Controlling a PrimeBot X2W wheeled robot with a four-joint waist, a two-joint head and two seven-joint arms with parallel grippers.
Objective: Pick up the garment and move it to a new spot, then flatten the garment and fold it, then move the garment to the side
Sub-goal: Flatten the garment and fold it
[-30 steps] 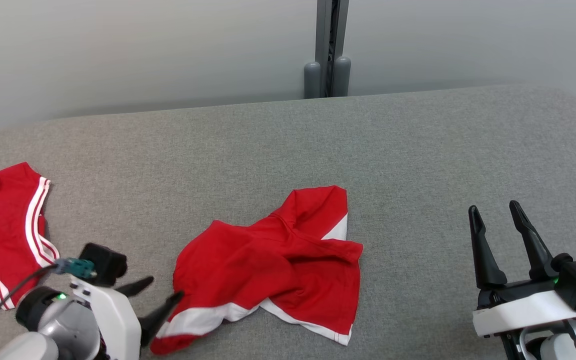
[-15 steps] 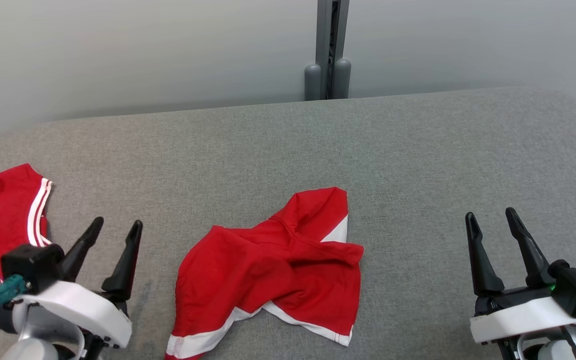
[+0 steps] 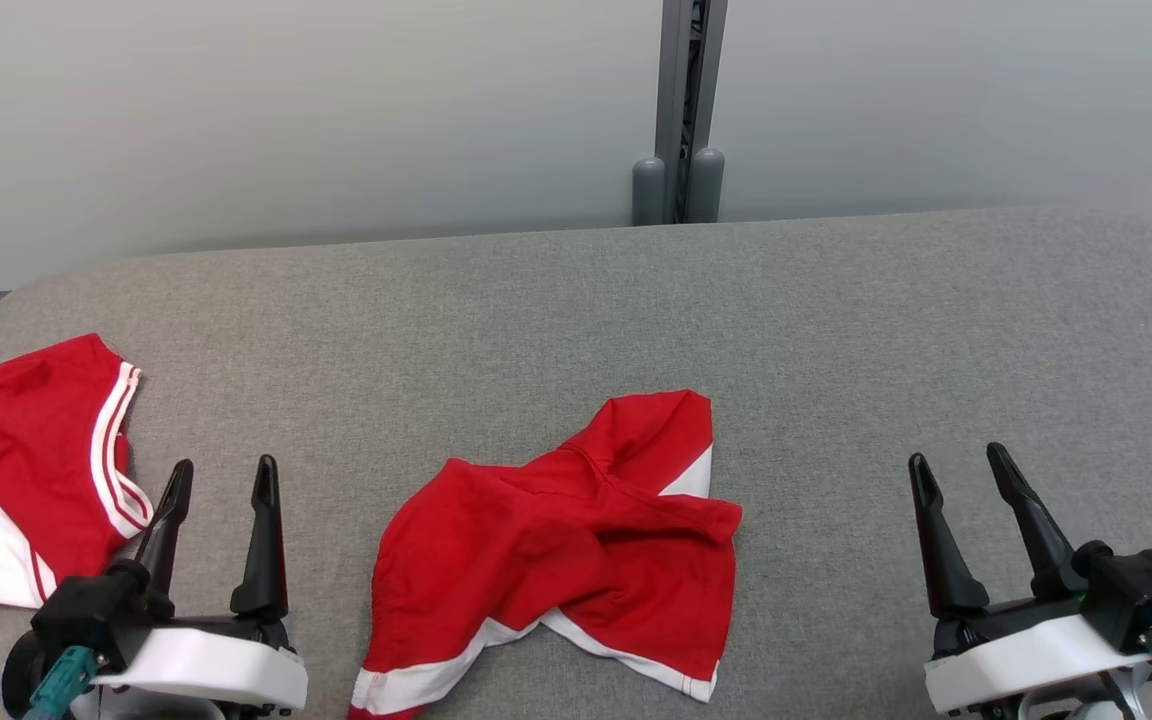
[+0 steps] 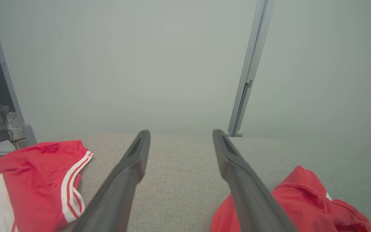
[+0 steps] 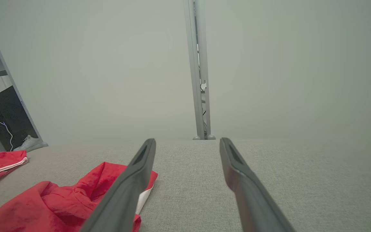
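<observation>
With left end effector (image 3: 224, 464) and right end effector (image 3: 957, 455) spread and empty, pinch opposite hem corners of the crumpled red white-trimmed garment (image 3: 556, 550) between them, then draw it flat.

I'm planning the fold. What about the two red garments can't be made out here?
- Middle garment: head view, own folds hide its shape; bottom edge cuts its hem corner.
- Same, right wrist view: a finger covers part.
- Left garment: head view, left edge cuts it off.
</observation>
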